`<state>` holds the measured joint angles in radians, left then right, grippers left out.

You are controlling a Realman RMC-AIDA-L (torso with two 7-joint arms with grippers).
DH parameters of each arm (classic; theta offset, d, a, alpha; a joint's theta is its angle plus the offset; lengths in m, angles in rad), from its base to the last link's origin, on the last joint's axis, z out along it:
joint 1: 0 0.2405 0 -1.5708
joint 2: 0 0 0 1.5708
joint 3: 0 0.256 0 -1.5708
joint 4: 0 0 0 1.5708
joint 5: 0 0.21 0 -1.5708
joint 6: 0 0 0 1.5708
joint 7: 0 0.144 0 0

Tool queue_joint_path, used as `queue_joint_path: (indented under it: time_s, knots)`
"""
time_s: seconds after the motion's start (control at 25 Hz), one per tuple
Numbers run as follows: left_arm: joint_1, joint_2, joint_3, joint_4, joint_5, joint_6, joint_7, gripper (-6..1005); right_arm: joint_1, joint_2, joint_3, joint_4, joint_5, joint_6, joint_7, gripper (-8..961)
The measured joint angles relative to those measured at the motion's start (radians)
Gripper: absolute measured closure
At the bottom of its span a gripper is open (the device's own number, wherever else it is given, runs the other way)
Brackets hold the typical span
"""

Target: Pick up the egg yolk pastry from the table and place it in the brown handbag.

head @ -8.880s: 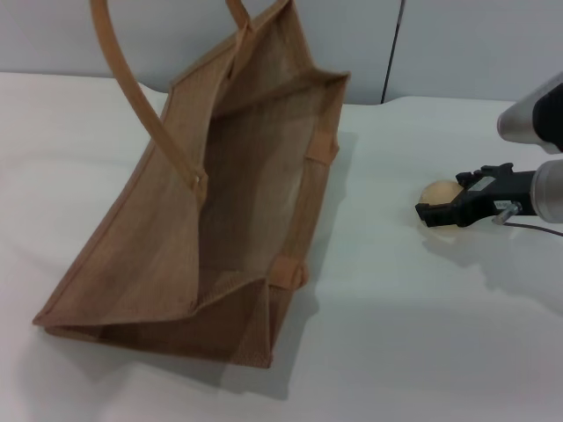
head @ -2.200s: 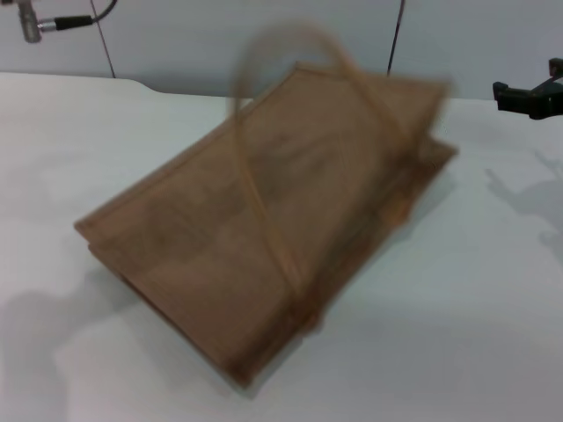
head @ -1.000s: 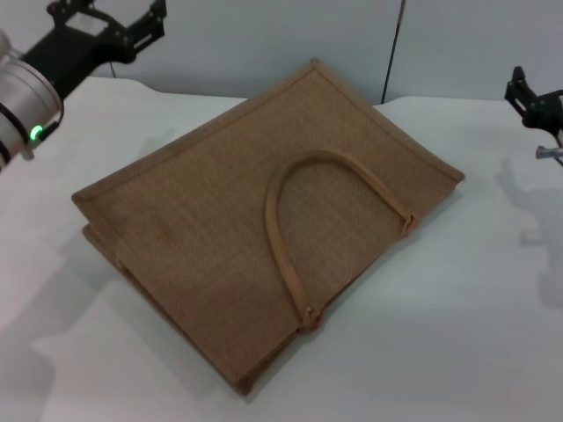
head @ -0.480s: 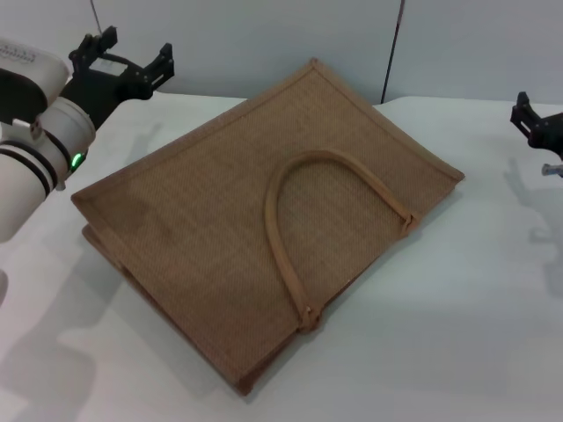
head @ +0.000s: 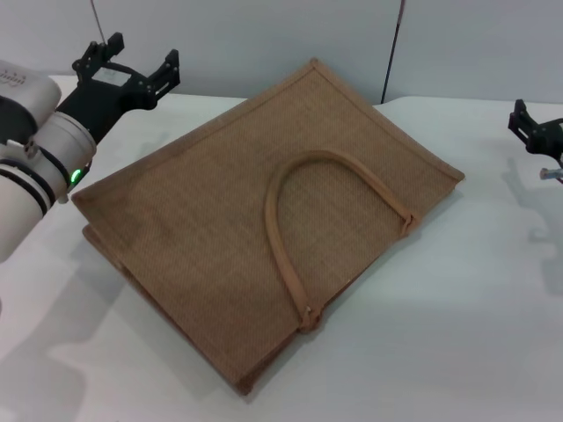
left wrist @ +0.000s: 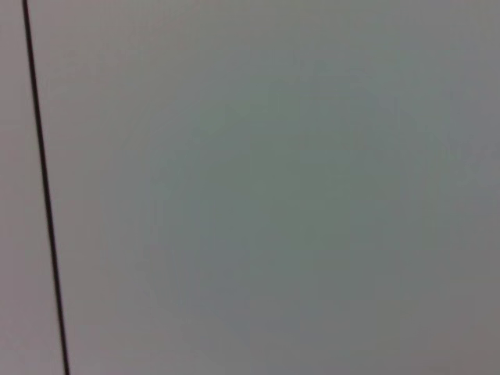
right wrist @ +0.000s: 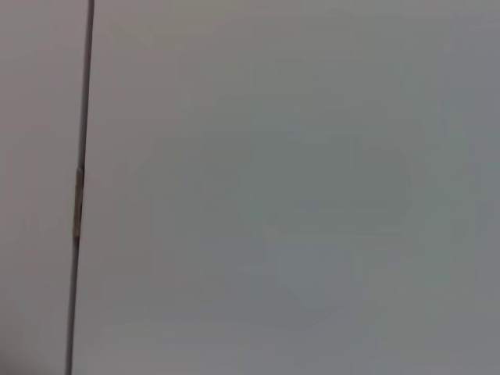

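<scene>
Only the head view shows the scene: the brown handbag [head: 264, 220] lies flat on the white worktop [head: 457, 334], its long axis running diagonally from near left to far right, one arched handle [head: 290, 220] resting on top. Both wrist views show only a blank grey wall. The left claw [head: 132, 66] hovers spread wide and empty past the bag's far-left corner; the right claw [head: 532, 132], at the right edge, cannot be read, and no pastry is visible.

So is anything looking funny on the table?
Yes. The brown handbag lies flat on its side on the table, one handle flopped across it, so its opening isn't facing up. No egg yolk pastry shows. The left gripper hangs open beyond the bag's left end.
</scene>
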<state>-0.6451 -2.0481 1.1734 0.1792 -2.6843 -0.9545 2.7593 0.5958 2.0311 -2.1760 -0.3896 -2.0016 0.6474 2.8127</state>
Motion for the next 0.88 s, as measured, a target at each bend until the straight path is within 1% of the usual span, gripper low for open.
queue_joint_path:
  time_s: [0.12, 0.2, 0.36, 0.64, 0.88]
  knots:
    - [0.007, 0.001, 0.0, 0.0, 0.0, -0.048, -0.001, 123, 0.009, 0.0, -0.001, -0.002, -0.004, 0.003, -0.007, 52]
    - [0.008, 0.001, 0.0, -0.001, -0.001, -0.055, -0.001, 123, 0.014, 0.0, -0.002, -0.002, -0.005, 0.008, -0.012, 52]
    - [0.008, 0.002, 0.0, -0.001, -0.001, -0.056, -0.001, 123, 0.02, -0.001, -0.019, -0.004, -0.006, 0.037, -0.015, 52]
    - [0.007, 0.003, 0.0, -0.001, -0.002, -0.057, -0.001, 123, 0.026, -0.003, -0.038, 0.0, -0.008, 0.13, -0.016, 53]
    - [0.002, 0.003, 0.0, -0.001, -0.007, -0.058, -0.001, 123, 0.026, -0.003, -0.041, 0.001, -0.008, 0.141, -0.016, 53]
